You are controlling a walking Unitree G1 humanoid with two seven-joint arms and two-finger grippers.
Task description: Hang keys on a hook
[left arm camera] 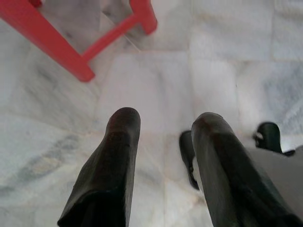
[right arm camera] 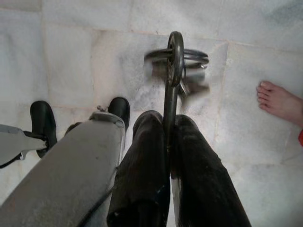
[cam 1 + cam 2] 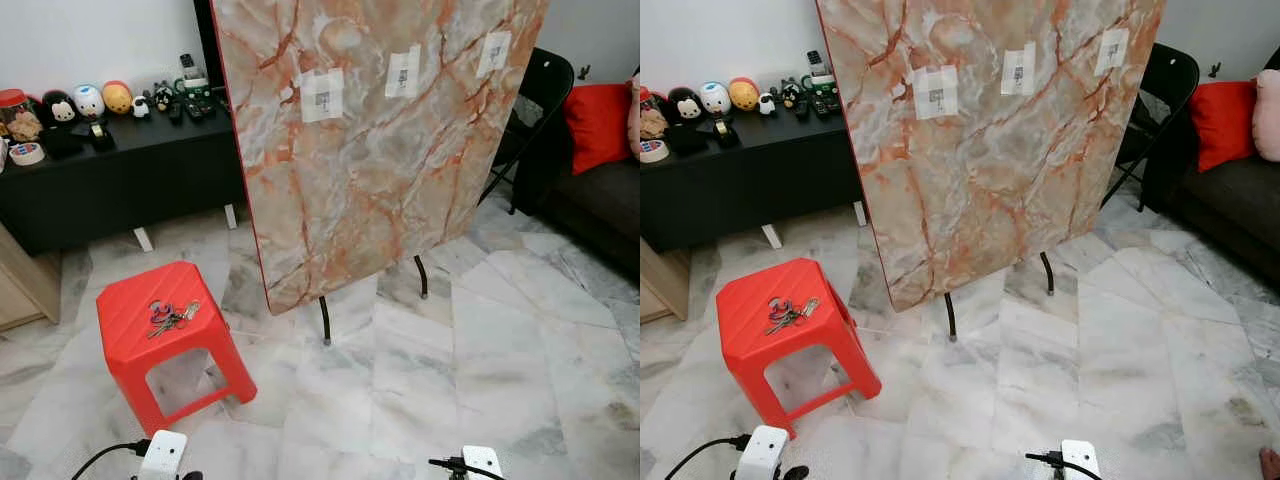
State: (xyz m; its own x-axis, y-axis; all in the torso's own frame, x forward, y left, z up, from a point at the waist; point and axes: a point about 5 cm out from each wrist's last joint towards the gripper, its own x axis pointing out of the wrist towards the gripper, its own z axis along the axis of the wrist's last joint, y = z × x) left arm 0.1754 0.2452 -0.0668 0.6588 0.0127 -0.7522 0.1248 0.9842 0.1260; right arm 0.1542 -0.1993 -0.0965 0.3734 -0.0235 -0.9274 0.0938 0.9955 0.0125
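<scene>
- The right pincer is clamped on a key ring, low at the robot's side above the marble floor.
- The left pincer hangs idle, fingers apart.
- Another bunch of keys lies on the red stool, at about ten o'clock.
- The carry step looks in hand; next, walk to the marble board at twelve o'clock, though no hook can be made out on it.

We see a red stool on the pale marble floor, a black sideboard with toy figures along the wall, a red cushion on a dark sofa, and someone's bare foot.
</scene>
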